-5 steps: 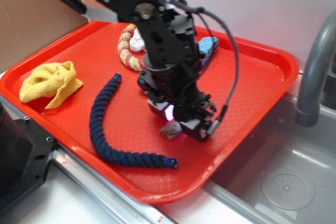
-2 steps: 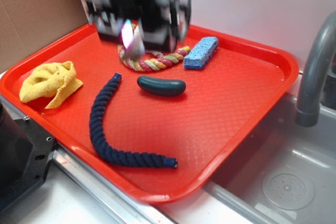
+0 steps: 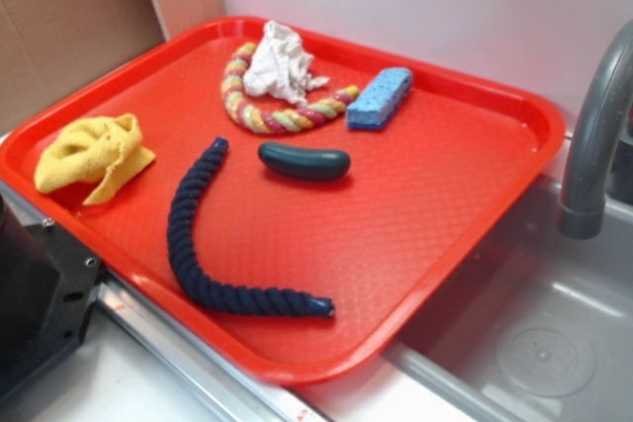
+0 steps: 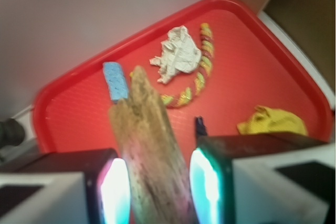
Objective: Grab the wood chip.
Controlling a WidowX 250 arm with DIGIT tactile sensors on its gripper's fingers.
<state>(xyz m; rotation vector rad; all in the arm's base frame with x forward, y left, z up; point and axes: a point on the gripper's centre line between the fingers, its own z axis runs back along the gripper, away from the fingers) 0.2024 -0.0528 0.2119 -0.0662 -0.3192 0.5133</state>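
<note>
High above the red tray [image 4: 68, 85], the wrist view shows the wood chip [image 4: 149, 150] standing between the two lit fingers [image 4: 207, 182] of the gripper [image 4: 157, 182], its jagged tip pointing down toward the blue sponge [image 4: 115, 81]. The fingers sit narrow, pressed to either side of the rough brown piece, so the chip looks clamped and carried clear of the tray.

A second ago the arm was down over the middle of the tray, closed around the chip beside the dark green sausage-shaped object [image 3: 304, 160]; a moment later it was a blur lifting toward the back. Now the exterior view holds almost none of the arm, only a dark scrap at the top edge, and no chip lies on the tray. What remains there is the navy rope [image 3: 203, 244], the yellow cloth [image 3: 94, 153], the multicoloured rope [image 3: 259, 111] with a crumpled white rag [image 3: 280, 63] on it, the sponge and the green piece, with a grey faucet [image 3: 593, 145] off to the side.

By this evidence the grab looks done: the chip is off the surface and held aloft.
</note>
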